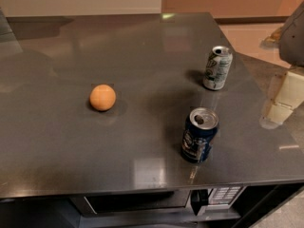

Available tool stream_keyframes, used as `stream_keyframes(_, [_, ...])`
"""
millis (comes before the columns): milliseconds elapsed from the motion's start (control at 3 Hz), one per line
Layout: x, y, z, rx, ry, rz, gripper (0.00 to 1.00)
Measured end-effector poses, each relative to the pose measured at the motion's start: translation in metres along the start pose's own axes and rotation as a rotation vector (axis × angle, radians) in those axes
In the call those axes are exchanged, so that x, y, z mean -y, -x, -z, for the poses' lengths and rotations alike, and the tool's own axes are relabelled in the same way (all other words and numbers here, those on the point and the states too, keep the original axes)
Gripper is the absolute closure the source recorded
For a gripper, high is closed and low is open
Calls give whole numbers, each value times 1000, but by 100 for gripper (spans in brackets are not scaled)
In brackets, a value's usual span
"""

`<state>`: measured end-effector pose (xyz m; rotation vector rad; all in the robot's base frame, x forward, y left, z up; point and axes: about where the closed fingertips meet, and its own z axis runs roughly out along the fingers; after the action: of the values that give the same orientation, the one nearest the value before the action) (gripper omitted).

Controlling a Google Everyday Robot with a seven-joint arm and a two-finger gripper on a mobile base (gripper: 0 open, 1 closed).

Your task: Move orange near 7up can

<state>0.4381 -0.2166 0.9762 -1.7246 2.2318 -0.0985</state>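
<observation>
The orange point(102, 97) is a small round pale-orange fruit lying on the dark grey table point(142, 56), left of centre. The 7up can point(217, 67) is silver-white with green markings and stands upright at the right rear of the table. My gripper point(280, 101) shows as a pale cream shape at the right edge of the view, beyond the table's right edge, below the grey arm point(293, 32). It is far from the orange and a short way right of the 7up can. It holds nothing that I can see.
A dark blue can point(199, 135) stands upright near the table's front edge, in front of the 7up can. A microwave point(156, 201) sits under the table front. The floor lies beyond the right edge.
</observation>
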Motion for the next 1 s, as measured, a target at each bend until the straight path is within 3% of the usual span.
stream_keyframes(333, [0,0,0,0,0,0,0])
stream_keyframes(667, [8,15,1,24,-9,24,0])
stream_keyframes(1000, [20,47,-3,76,-17,80,0])
